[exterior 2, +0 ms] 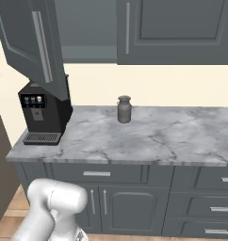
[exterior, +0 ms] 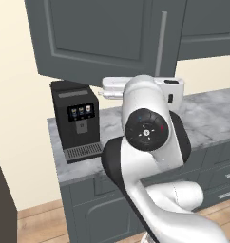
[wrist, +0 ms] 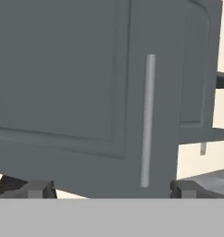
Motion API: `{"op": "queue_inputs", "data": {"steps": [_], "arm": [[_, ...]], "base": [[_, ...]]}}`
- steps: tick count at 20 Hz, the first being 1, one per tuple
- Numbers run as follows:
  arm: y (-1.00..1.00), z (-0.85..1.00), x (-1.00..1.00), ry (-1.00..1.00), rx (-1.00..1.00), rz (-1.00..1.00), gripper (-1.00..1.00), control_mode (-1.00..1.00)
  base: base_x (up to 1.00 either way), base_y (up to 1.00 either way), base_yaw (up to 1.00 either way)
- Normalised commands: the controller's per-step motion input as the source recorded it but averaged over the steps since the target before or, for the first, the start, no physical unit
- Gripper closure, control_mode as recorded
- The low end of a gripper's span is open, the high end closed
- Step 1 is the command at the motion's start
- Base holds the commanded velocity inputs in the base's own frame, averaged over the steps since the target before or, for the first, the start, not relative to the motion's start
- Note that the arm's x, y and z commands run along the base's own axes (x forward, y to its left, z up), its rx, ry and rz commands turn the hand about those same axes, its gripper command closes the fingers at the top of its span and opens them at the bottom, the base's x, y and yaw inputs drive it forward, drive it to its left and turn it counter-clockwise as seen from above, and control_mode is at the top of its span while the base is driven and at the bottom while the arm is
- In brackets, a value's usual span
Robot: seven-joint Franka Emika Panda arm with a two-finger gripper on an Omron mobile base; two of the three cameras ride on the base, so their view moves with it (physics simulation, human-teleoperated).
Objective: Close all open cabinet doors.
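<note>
I see the tall dark grey shaker wall-cabinet door [wrist: 86,88] swung open above the black coffee machine [exterior 2: 43,115]. My gripper [wrist: 111,189] is spread wide facing its panel. Risk, I judge: fingers snag the silver bar handle [wrist: 147,120] or slide off while pushing.

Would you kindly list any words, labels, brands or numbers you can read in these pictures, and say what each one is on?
No text can be read anywhere.
The coffee machine has a small screen with three tiny icons, too small and blurred to read.
The open cabinet door, the metal jug and the counter bear no writing.
</note>
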Motion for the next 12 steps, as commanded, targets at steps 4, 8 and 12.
{"op": "queue_inputs", "data": {"steps": [4,8,12], "arm": [[-0.17,0.00,0.48,0.08,0.00,0.00,-1.00,-1.00],[-0.22,-0.01,0.33,0.00,0.00,0.00,-1.00,-1.00],[-0.08,-0.09,0.35,0.00,0.00,0.00,-1.00,-1.00]], "base": [[0.00,0.00,0.00],[0.00,0.00,0.00],[0.00,0.00,0.00]]}}
